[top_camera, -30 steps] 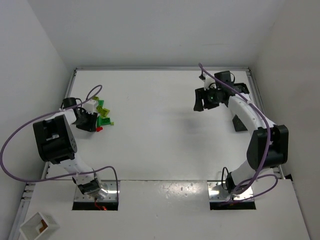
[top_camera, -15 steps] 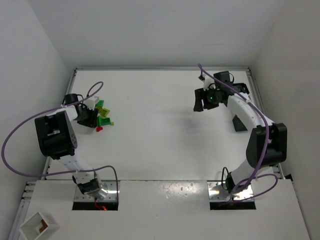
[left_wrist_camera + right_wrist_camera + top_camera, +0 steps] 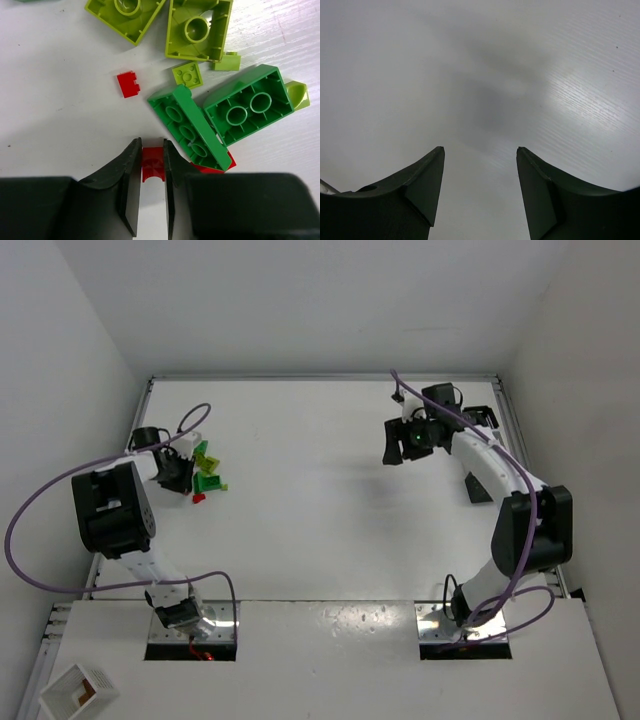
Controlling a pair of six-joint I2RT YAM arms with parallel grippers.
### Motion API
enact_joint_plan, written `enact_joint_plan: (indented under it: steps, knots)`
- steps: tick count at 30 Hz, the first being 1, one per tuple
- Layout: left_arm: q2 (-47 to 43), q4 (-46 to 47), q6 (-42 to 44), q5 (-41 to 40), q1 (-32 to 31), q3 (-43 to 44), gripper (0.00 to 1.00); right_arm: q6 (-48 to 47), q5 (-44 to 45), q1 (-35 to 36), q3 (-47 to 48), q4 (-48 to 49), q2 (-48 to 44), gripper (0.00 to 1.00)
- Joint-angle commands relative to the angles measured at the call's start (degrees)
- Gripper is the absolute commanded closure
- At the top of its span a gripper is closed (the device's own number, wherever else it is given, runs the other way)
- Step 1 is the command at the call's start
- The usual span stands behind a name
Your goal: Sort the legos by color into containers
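At the table's (image 3: 60, 100) left edge, the left pincer (image 3: 152, 145) grips 1 small red lego (image 3: 152, 166) just beside the green legos (image 3: 247, 105), while the right pincer (image 3: 479, 149) hangs half open, holding nothing.

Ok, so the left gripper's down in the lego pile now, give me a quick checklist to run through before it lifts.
1. Grip on the red brick: ok, the left gripper has closed on its two sides.
2. Single brick in the grip: ok, nothing else sits between the jaws.
3. Clearance from the long green brick: cannot tell; it lies right beside one finger, contact unclear.
4. Position of the right gripper: ok, open and empty above the table, well away from the pile.
5. Reds all gathered: not ok, a smaller red piece lies loose nearby.
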Motion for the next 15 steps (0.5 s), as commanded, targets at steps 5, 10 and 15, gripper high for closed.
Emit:
enact_joint_plan:
  steps: [5, 10, 15]
  knots:
    - [-1.89, -5.18, 0.07, 4.55, 1.27, -0.26, 0.90, -0.32, -2.08, 3.29, 2.36, 2.25, -2.90, 0.40]
    - [-4.70, -9.05, -0.98, 10.17, 2.94, 3.07, 0.94, -0.32, -3.22, 5.40, 3.86, 2.86, -2.90, 0.40]
    - [-9.27, -11.87, -3.79, 20.97, 3.99, 5.45, 0.98, 2.04, -6.82, 9.00, 0.88, 9.45, -5.80, 0.40]
